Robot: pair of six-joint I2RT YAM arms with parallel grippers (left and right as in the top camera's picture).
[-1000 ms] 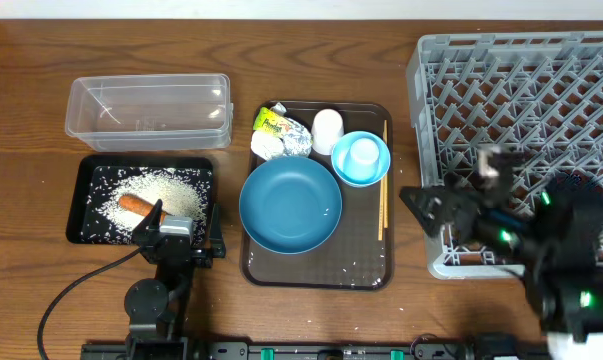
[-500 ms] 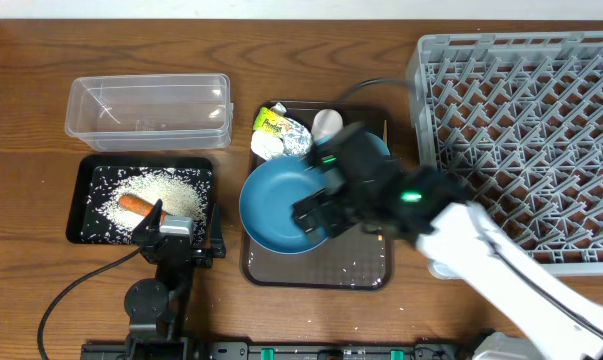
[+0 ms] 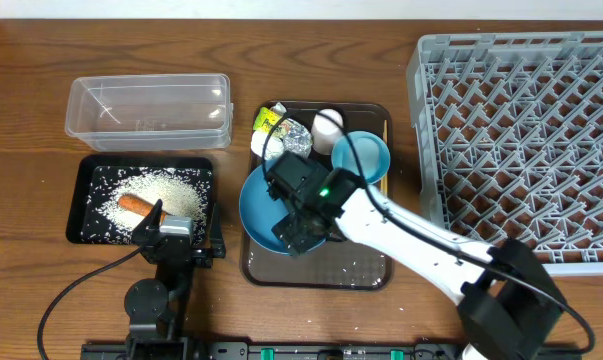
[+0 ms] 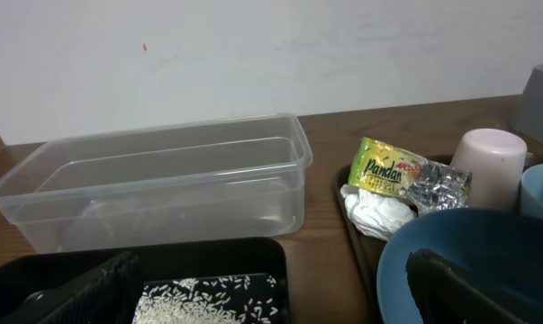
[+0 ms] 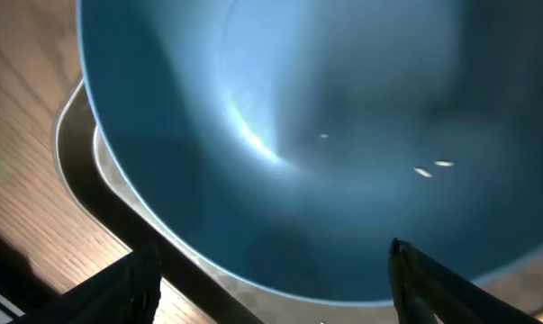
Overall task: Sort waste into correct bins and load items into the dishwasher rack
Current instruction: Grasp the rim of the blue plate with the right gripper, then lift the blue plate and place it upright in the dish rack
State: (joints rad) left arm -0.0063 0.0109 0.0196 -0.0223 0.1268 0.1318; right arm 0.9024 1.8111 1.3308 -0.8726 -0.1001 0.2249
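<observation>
Glossy dark-blue dish (image 3: 266,200) is sitting on the brown tray (image 3: 356,270); our right pincer (image 5: 276,270) is hovering spread over its near rim, partly hiding it. Our left pincer (image 4: 271,297) is resting spread by the grainy rice (image 3: 171,190).

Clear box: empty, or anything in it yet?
Empty. The clear box shows only bare walls and floor in the left wrist view; the rice and carrot lie in the black tray.

The white right arm (image 3: 401,235) covers much of the large dark-blue round dish (image 3: 261,205) — the big grey plastic rack (image 3: 521,130) is cut off at the overhead view's right edge.
</observation>
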